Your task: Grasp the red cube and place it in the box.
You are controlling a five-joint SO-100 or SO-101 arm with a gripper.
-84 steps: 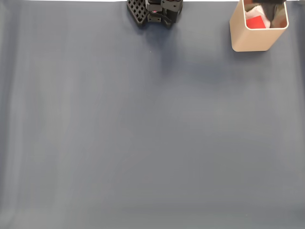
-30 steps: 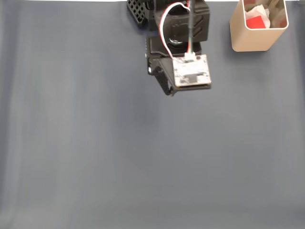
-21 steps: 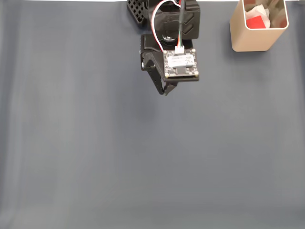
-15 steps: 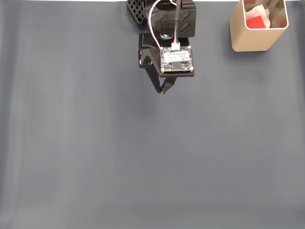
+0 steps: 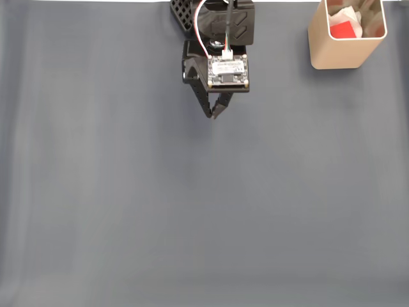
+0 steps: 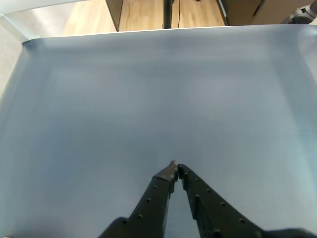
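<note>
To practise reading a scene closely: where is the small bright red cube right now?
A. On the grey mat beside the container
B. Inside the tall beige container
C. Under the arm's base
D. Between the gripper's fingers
B: the fixed view shows the red cube inside the beige container, while the gripper is closed and empty.

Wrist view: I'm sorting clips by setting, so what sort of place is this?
Probably an indoor tabletop test bench: a grey-blue mat, wooden flooring beyond it, the shut tool, and a beige box.
</note>
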